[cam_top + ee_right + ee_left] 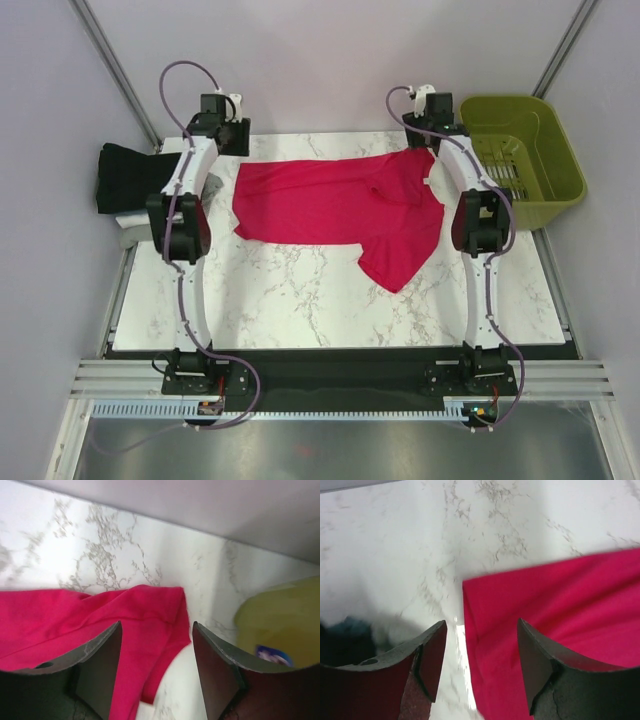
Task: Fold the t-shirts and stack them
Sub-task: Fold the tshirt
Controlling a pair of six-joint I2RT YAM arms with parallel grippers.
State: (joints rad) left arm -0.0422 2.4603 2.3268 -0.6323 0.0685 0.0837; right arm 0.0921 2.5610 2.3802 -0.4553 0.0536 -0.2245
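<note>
Seen from above, a white marble table (300, 300) holds one crimson-pink t-shirt (330, 200). It lies open and flat across the far middle of the table, with one part trailing toward the near right. Two robot arms reach from the near edge to the far side, one at each end of the shirt.

The left gripper (482, 647) has its two fingers spread apart and holds nothing. The shirt's left corner lies on the marble in the gap between them. The right gripper (156, 652) is spread in the same way and also holds nothing, with the shirt's far right corner below its gap.

One folded black t-shirt (125, 175) sits at the far left, on the table's edge and well apart from the pink one. A bit of pale grey cloth (128, 236) shows at its near side. One olive-green basket (560, 165) stands at the far right, on the table.
</note>
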